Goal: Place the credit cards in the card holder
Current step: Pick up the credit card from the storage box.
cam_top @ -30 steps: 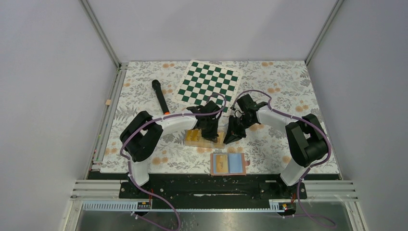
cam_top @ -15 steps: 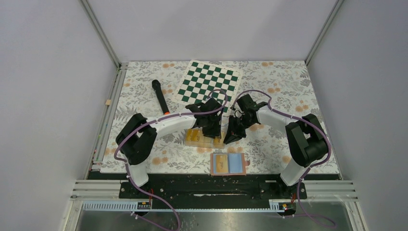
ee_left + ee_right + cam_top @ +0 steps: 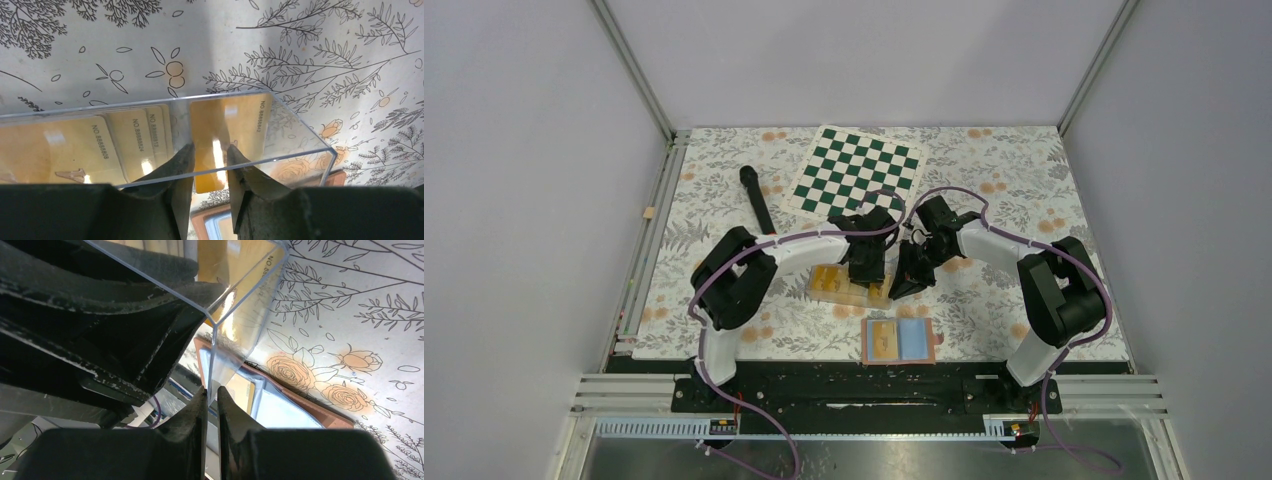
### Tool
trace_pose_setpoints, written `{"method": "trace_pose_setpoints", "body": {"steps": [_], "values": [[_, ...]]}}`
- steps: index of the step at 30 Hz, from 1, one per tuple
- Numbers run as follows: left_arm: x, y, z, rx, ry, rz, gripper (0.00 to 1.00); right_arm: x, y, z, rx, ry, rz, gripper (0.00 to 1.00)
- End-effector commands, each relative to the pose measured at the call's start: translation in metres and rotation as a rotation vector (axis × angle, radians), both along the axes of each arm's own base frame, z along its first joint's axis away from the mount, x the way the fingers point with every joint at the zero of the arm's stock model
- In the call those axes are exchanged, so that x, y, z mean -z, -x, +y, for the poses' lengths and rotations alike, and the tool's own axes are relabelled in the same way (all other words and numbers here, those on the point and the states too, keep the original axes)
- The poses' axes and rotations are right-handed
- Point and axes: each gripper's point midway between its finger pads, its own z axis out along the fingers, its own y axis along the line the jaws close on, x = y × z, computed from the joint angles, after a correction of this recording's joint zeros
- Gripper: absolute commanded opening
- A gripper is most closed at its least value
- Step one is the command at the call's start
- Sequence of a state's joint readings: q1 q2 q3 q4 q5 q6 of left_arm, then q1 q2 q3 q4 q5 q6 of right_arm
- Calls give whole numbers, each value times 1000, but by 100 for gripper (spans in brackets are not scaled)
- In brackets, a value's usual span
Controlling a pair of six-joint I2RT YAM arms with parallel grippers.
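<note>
Cards (image 3: 240,125): thin, stiff, slick, light; pinch by top edge. L pincer (image 3: 210,151) part-open at end card; R pincer (image 3: 211,390) clamps box (image 3: 235,315) wall.

A robotics lab test cell: plain grey panel walls (image 3: 524,220) and aluminium frame posts (image 3: 632,68) enclose a floral-covered table (image 3: 1024,180). At 6 o'clock, the left arm (image 3: 736,285) and right arm (image 3: 1056,290) are bolted to a black base rail (image 3: 854,390), trailing purple cables (image 3: 951,189).
</note>
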State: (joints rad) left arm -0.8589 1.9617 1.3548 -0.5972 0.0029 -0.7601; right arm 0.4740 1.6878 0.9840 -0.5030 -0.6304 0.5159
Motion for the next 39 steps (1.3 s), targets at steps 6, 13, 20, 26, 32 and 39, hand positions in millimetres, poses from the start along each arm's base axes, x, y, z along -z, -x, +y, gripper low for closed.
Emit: {"method": "trace_pose_setpoints", "body": {"steps": [6,13,20,26,32,39], "values": [[2,11,-31,21,165,40,14,6,7,1,-43,0,12,0],[-30,15,-46,42,328,24,0,5,7,1,-44,-2,8,0],[-52,18,-52,80,439,32,0,3,4,2,-40,-3,1,0],[-62,21,-53,101,473,37,0,3,2,2,-37,2,-2,0],[-64,24,-50,109,477,40,0,2,2,0,-42,17,-7,0],[-60,28,-47,119,470,54,1,0,1,0,-41,20,-12,0]]}}
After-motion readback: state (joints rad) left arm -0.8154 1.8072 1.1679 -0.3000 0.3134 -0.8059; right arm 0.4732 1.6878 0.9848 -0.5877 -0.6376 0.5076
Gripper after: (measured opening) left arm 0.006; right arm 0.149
